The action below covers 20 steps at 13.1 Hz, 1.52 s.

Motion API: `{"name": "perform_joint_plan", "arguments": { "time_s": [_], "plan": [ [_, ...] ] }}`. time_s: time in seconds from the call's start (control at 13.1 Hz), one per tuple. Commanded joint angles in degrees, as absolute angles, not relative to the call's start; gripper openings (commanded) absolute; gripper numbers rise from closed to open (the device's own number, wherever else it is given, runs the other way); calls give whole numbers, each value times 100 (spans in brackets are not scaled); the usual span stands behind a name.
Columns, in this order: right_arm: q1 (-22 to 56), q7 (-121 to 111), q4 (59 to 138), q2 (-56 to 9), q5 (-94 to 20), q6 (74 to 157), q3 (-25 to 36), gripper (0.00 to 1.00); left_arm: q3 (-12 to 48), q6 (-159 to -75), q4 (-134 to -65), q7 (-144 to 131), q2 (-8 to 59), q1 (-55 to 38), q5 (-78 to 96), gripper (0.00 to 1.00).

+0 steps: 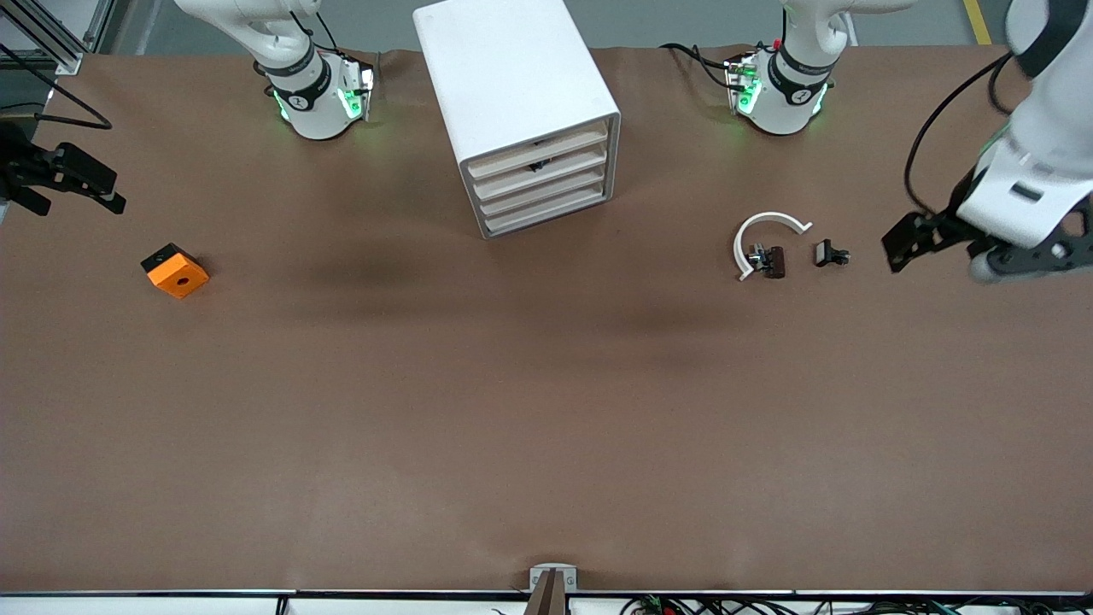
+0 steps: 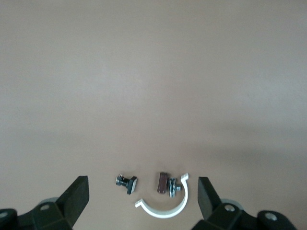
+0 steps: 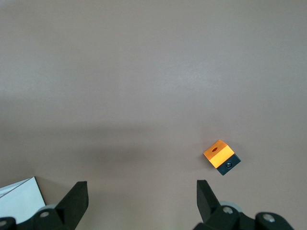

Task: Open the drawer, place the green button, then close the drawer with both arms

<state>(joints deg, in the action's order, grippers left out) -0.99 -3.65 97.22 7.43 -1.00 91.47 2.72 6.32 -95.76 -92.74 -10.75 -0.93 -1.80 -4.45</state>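
The white cabinet (image 1: 512, 77) stands between the two arm bases. Its lowest drawer (image 1: 546, 213) is shut, flush like the three above it. No green-capped button shows in any view. My left gripper (image 1: 935, 256) is open and empty, up in the air over the table at the left arm's end, beside the small black clip pieces; it also shows in the left wrist view (image 2: 143, 191). My right gripper (image 1: 83, 209) is open and empty over the table's edge at the right arm's end, near the orange cube; it also shows in the right wrist view (image 3: 142, 194).
An orange cube with a hole (image 1: 174, 270) (image 3: 221, 155) lies toward the right arm's end. A white C-shaped clamp (image 1: 764, 231) (image 2: 165, 206) and two small black clip pieces (image 1: 831, 254) (image 2: 127, 182) lie toward the left arm's end. A dark bit (image 1: 536, 165) shows between upper drawers.
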Motion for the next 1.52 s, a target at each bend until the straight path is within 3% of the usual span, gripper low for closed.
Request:
{"name": "perform_joint_plan", "arguments": {
  "time_s": [0.0, 0.15, 0.46, 1.45],
  "plan": [
    [-106, -264, 9835, 879, -149, 9211, 246, 100, 668, -9598, -9991, -510, -903, -26, -176, 100],
    [-105, -264, 9817, 896, -149, 9167, 246, 100, 668, -9458, -10230, -519, -1273, -26, -167, 100],
    [-105, -255, 9694, 896, -149, 9026, 237, 100, 668, -9132, -10187, -571, -1371, -26, -88, 100],
    [26, 26, 9589, 896, -149, 8938, 193, 100, 668, -8763, -9483, -958, -896, -26, -9, 100]
  ]
}}
